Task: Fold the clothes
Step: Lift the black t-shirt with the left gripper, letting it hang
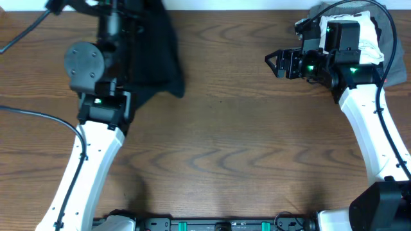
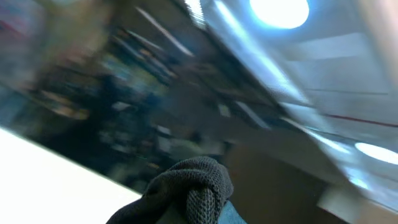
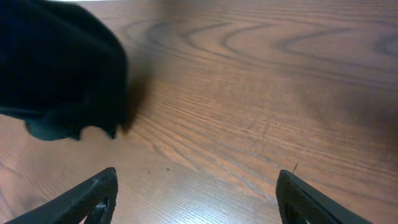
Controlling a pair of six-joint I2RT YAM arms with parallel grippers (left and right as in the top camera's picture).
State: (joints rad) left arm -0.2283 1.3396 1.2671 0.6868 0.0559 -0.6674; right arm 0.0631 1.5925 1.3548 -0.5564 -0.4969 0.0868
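The left tool (image 1: 122, 16) is raised at the far left of the bench (image 1: 231, 147). It is clamped on a bunch of the black T-shirt (image 1: 154, 54). This is our judgement: the left wrist view is blurred and shows only gathered knit fabric where the fingers should be. The right tool (image 1: 272, 64) hovers over bare wood with its fingers (image 3: 93, 196) wide apart, holding nothing. It points toward the shirt but is well apart from it.

Hazards from this state:
- Slip. We see one pinch point carrying the whole garment. A quick swing could pull the soft fabric out of the grip.
- Crumpling. The shirt hangs as a collapsed mass. If we lower it as it is, it lands in a heap rather than flat, and no fold line can be set.
- Collision. The right arm works just in front of the folded pile (image 1: 369, 32), so a wide elbow move could disturb the pile.

Orientation: in the overhead view the shirt's long axis runs from the grip at the far edge down to a low corner nearer the bench centre. We cannot tell whether that corner touches the wood. We also cannot tell which end is collar and which is hem.
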